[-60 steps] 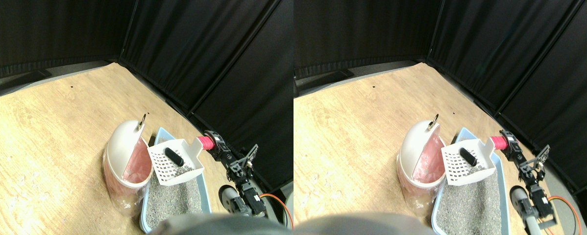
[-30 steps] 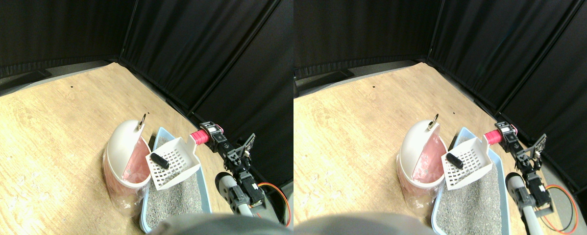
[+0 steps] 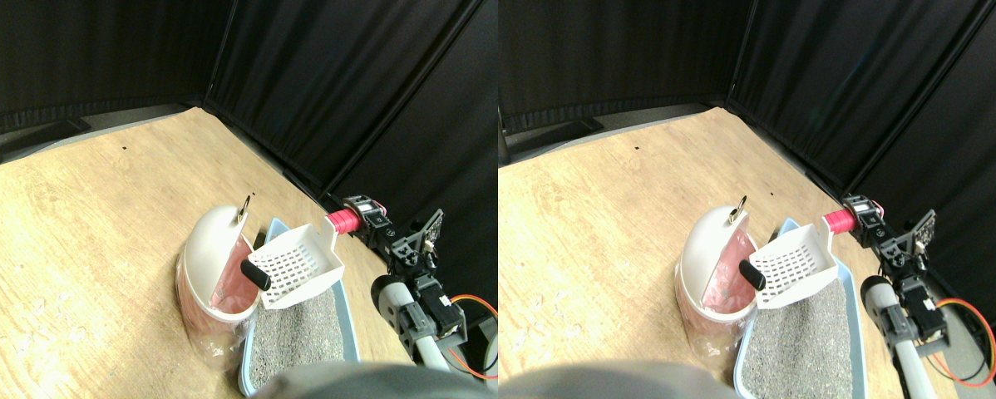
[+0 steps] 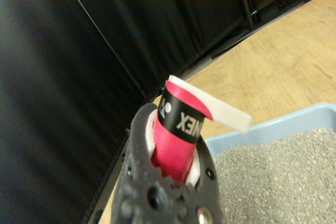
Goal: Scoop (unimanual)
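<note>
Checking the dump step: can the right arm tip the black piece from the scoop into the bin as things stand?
Probably yes. The black piece sits at the tilted scoop's lip, directly over the bin's open mouth, with its lid swung back and nothing between.

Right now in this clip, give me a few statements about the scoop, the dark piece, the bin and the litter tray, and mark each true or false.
1. The white slotted scoop is tilted toward the white bin. True.
2. The dark piece lies in the grey litter. False: it sits at the scoop's lower edge, over the bin's pink-lined opening.
3. The right pincer is shut on the scoop's pink wrapped handle. True.
4. The bin lies tipped over on the floor. False: it stands upright beside the blue litter tray.
5. The scoop is full of litter. False: its slotted floor shows bare.
</note>
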Motion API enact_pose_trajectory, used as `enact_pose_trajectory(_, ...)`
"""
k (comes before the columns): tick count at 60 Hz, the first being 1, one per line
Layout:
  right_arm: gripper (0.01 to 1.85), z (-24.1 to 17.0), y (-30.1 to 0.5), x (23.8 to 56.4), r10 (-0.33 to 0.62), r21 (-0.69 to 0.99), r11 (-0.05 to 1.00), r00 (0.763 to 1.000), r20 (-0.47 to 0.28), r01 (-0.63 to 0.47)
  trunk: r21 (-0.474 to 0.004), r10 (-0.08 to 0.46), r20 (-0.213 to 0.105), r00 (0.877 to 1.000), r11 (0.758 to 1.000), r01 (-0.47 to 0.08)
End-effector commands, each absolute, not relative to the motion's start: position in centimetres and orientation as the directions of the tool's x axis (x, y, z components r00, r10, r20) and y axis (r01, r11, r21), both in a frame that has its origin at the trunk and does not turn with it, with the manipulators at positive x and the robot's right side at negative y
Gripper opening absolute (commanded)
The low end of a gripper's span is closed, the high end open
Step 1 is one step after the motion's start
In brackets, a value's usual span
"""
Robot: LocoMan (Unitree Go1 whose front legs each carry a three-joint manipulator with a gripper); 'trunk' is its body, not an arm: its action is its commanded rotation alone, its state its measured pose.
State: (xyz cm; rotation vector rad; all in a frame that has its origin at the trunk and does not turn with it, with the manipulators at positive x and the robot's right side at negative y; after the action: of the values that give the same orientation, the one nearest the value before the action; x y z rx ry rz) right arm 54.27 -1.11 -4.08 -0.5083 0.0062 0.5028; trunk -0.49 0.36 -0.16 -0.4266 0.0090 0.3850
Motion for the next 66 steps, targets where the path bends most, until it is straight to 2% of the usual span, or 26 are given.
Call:
enact_pose_trajectory(1, 0.06, -3.0, -0.7, 54.0, 0.484, -0.465, 0.758, 0.872, -0.068, -0.457, -0.436, 0.372, -0.100, 0.923, 0.817, -0.377)
enact_pose_trajectory(10, 0.06, -3.2, -0.8, 53.7, 0.486, -0.478, 0.753, 0.872, -0.059, -0.452, -0.434, 0.366, -0.099, 0.925, 0.821, -0.371)
enact_pose_trajectory(15, 0.06, -3.2, -0.8, 53.4, 0.468, -0.479, 0.756, 0.880, -0.083, -0.447, -0.432, 0.365, -0.096, 0.926, 0.823, -0.369)
enact_pose_trajectory(23, 0.06, -3.2, -1.3, 53.4, 0.481, -0.471, 0.754, 0.873, -0.078, -0.458, -0.425, 0.357, -0.096, 0.929, 0.829, -0.363)
enact_pose_trajectory(28, 0.06, -3.4, -1.6, 53.3, 0.468, -0.448, 0.775, 0.881, -0.069, -0.447, -0.417, 0.351, -0.094, 0.932, 0.836, -0.357)
enact_pose_trajectory(33, 0.06, -3.5, -2.2, 53.2, 0.466, -0.394, 0.804, 0.884, -0.046, -0.445, -0.408, 0.340, -0.089, 0.936, 0.845, -0.345)
enact_pose_trajectory(37, 0.06, -3.6, -3.3, 53.1, 0.427, -0.316, 0.857, 0.904, -0.009, -0.408, -0.401, 0.331, -0.084, 0.940, 0.852, -0.336)
enact_pose_trajectory(45, 0.06, -4.0, -5.7, 53.1, 0.373, -0.181, 0.915, 0.927, 0.039, -0.361, -0.381, 0.307, -0.081, 0.948, 0.870, -0.314)
enact_pose_trajectory(53, 0.06, -4.5, -7.7, 53.2, 0.344, -0.085, 0.937, 0.935, 0.083, -0.338, -0.358, 0.277, -0.078, 0.958, 0.889, -0.286)
enact_pose_trajectory(59, 0.06, -4.9, -9.6, 53.0, 0.282, -0.002, 0.959, 0.949, 0.140, -0.285, -0.340, 0.255, -0.077, 0.964, 0.902, -0.266)
enact_pose_trajectory(66, 0.06, -5.5, -11.3, 52.9, 0.227, 0.052, 0.970, 0.959, 0.172, -0.239, -0.321, 0.232, -0.075, 0.970, 0.915, -0.244)
